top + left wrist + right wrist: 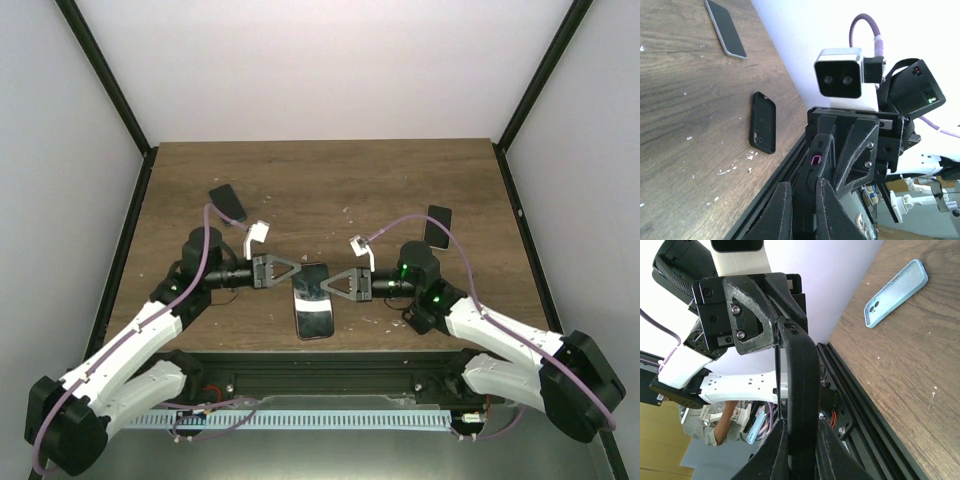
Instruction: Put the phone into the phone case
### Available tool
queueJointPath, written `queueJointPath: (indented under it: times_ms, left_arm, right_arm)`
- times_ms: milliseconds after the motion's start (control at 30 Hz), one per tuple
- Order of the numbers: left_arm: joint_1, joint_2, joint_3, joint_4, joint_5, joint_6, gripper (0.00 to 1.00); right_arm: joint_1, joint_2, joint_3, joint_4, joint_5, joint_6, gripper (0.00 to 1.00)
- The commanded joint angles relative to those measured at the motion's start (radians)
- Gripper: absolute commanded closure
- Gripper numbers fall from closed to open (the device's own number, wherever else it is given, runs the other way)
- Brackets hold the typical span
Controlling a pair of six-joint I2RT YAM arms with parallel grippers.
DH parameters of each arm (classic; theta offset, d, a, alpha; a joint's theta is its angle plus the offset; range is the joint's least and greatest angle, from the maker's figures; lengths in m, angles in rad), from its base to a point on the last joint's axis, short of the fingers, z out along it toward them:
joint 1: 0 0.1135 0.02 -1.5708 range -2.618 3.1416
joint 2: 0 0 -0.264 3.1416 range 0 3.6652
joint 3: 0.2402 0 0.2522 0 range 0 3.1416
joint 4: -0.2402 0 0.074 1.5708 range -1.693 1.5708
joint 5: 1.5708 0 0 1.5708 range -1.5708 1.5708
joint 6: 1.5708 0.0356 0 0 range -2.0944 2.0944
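Phone (313, 308) looks seated in black phone case (799, 370) (corners unclear).
Left pincer (297, 272) & right pincer (326, 287) pinch its edges; final press prob. remains.

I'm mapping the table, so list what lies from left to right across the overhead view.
loose case → left gripper → phone, clamped between both grippers → right gripper → second phone
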Motion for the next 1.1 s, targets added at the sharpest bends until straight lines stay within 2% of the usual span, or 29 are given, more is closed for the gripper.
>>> queueJointPath:
  times_ms: [0, 167, 200, 267, 333, 400, 500, 633, 833, 1067]
  left_arm:
    - [0.002, 0.007, 0.04, -0.043, -0.084, 0.036, 1.0]
    - [0.002, 0.023, 0.086, -0.128, -0.093, 0.078, 0.99]
    - [0.002, 0.023, 0.095, -0.144, -0.092, 0.08, 0.92]
    - [0.003, 0.018, 0.114, -0.179, -0.097, 0.077, 0.68]
    - [0.002, 0.009, 0.121, -0.198, -0.095, 0.06, 0.5]
    - [0.002, -0.008, 0.109, -0.197, -0.08, 0.024, 0.44]
    - [0.002, -0.038, 0.061, -0.166, -0.03, -0.037, 0.39]
    - [0.001, -0.088, -0.009, -0.104, 0.02, -0.129, 0.36]
    - [0.0, -0.119, -0.136, 0.125, 0.1, -0.299, 0.34]
    - [-0.008, -0.069, -0.141, 0.179, 0.114, -0.344, 0.35]
  right_arm:
    - [0.007, -0.02, 0.018, 0.054, 0.001, -0.013, 0.99]
    - [0.008, -0.015, 0.013, 0.035, 0.062, -0.003, 0.99]
    - [0.008, -0.016, 0.011, 0.049, 0.066, 0.008, 0.99]
    - [0.007, -0.03, 0.016, 0.067, 0.089, 0.021, 0.99]
    - [0.006, -0.056, 0.025, 0.049, 0.146, 0.02, 0.99]
    - [0.006, -0.092, 0.031, 0.009, 0.235, 0.018, 0.99]
    - [0.004, -0.15, 0.023, -0.021, 0.361, 0.041, 0.99]
    - [0.003, -0.196, 0.003, 0.002, 0.453, 0.079, 0.99]
    - [0.004, -0.219, -0.025, 0.097, 0.485, 0.165, 0.99]
    - [0.004, -0.216, -0.031, 0.108, 0.522, 0.184, 0.99]
